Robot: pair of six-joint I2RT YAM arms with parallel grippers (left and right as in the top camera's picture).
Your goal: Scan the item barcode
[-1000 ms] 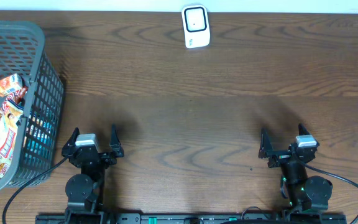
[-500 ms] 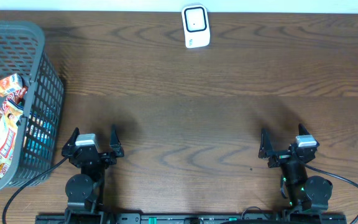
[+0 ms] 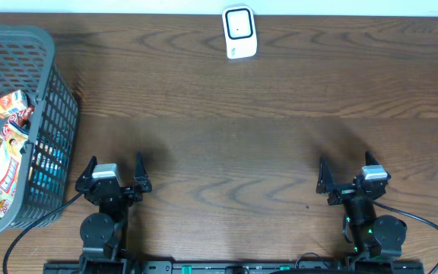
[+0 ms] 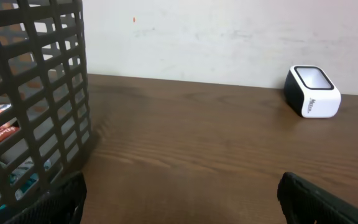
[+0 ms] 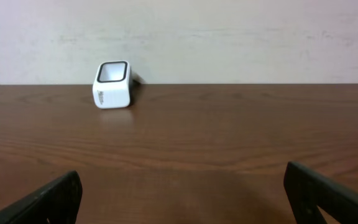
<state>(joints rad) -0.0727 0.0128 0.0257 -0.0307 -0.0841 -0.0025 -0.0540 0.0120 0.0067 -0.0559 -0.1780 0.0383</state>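
Note:
Snack packets in red, white and yellow wrappers lie inside a dark grey mesh basket at the table's left edge; no barcode shows on them. A white barcode scanner with a dark window stands at the far middle of the table, also seen as the scanner from the left wrist and the scanner from the right wrist. My left gripper rests open near the front edge, just right of the basket. My right gripper rests open at the front right. Both hold nothing.
The basket wall fills the left side of the left wrist view, close to the left finger. A pale wall runs behind the table's far edge. Cables trail from both arm bases along the front edge.

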